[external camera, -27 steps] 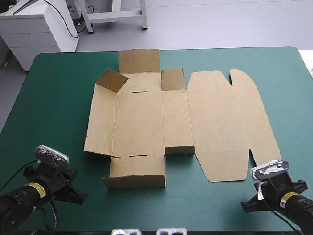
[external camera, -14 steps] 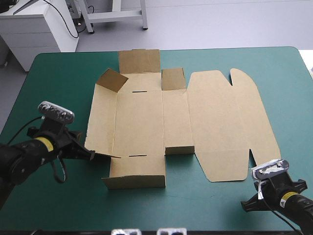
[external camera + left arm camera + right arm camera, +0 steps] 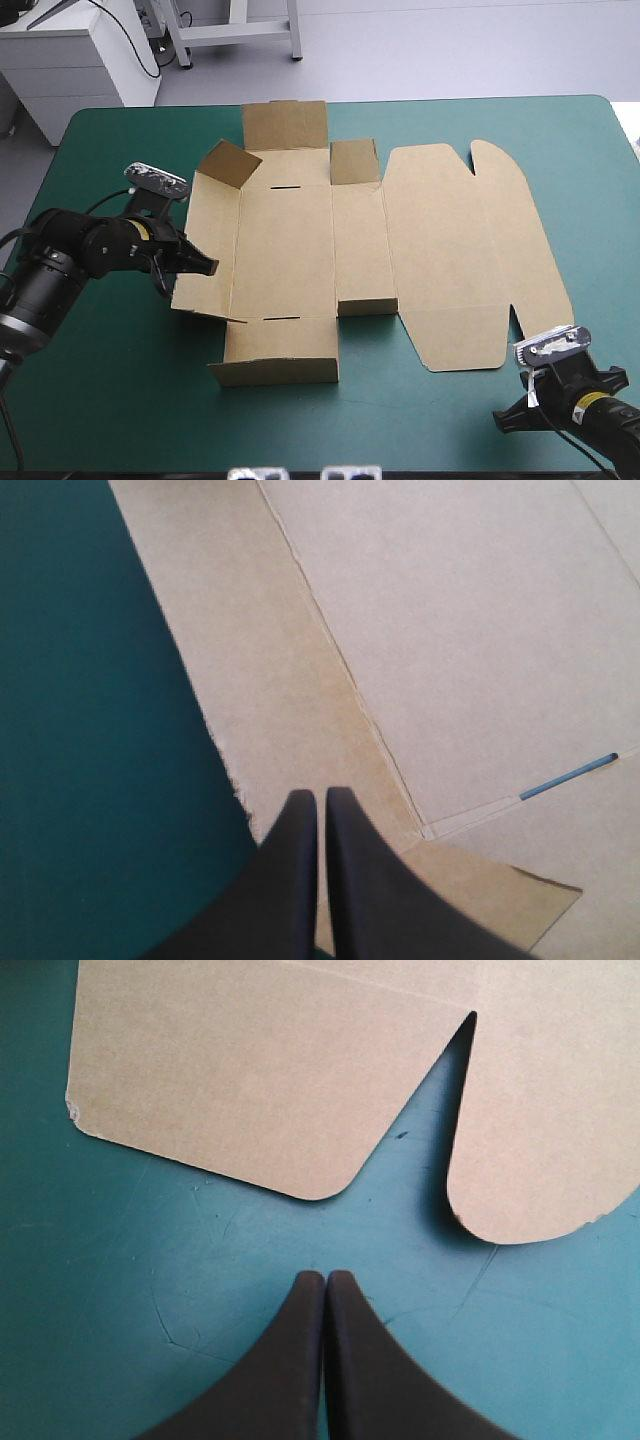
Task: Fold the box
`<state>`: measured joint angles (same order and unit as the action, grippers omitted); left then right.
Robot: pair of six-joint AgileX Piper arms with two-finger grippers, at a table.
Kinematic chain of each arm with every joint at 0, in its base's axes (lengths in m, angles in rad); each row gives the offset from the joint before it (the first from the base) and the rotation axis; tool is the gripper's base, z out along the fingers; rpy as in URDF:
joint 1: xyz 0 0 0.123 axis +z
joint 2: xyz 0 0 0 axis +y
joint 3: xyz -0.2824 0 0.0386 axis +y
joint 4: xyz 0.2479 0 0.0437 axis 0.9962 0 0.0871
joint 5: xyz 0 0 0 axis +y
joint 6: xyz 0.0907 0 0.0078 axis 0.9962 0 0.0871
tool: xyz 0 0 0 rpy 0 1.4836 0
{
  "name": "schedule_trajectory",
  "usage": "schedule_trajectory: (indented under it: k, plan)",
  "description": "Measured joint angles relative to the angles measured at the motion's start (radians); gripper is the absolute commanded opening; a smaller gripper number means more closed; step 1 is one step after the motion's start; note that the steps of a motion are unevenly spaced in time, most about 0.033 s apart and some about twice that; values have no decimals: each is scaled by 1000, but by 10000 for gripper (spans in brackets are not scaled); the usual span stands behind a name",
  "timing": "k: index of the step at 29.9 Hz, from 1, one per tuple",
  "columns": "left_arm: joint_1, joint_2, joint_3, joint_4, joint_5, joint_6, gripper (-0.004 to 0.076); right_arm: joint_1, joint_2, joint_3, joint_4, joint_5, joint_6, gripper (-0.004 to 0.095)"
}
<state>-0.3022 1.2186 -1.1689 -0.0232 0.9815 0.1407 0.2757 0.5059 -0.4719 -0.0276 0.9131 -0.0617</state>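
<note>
Box point(image 3: 370, 250) may skid on the bench point(image 3: 120, 140) if left fingers point(image 3: 285, 880), pressed together like the right fingers point(image 3: 290, 1360), shove its edge.

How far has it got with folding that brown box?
Barely started. Done: the box lies mostly flat, some flaps along its far and near edges tilted up. In hand: the left gripper, shut, is over the left side panel. The right gripper, shut, hovers over bare teal-green cover. Left: raising and tucking every wall.

No writing, number or brand can be read anywhere. The box point(image 3: 440, 250) shows plain brown board in every view. The left arm's yellow band point(image 3: 138, 228) and the right arm's yellow band point(image 3: 586, 402) are plain to see
</note>
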Motion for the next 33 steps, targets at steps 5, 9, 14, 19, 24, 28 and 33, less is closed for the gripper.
schedule_trajectory:
  k: [5, 9, 14, 19, 24, 28, 33]
  plan:
    - [247, 2, -4, -231, 66, 211, 15, 0, 0, 0, 0, 0, 0, -14]
    - [482, 10, -4, -406, 178, 369, 15, 0, 0, 0, 0, 0, 0, -14]
    - [722, 21, -4, -580, 246, 511, 15, 0, 0, 0, 0, 0, 0, -14]
    - [822, 25, -4, -669, 239, 533, 15, 0, 0, 0, 0, 0, 0, -14]
    - [826, 66, -4, -735, 248, 541, 125, 0, 0, 0, 0, 0, 0, -14]
    - [826, 129, -4, -779, 247, 559, 344, 0, 0, 0, 0, 1, 0, -14]
    - [826, 196, -4, -787, 244, 564, 515, 0, 0, 0, 0, 1, 0, -14]
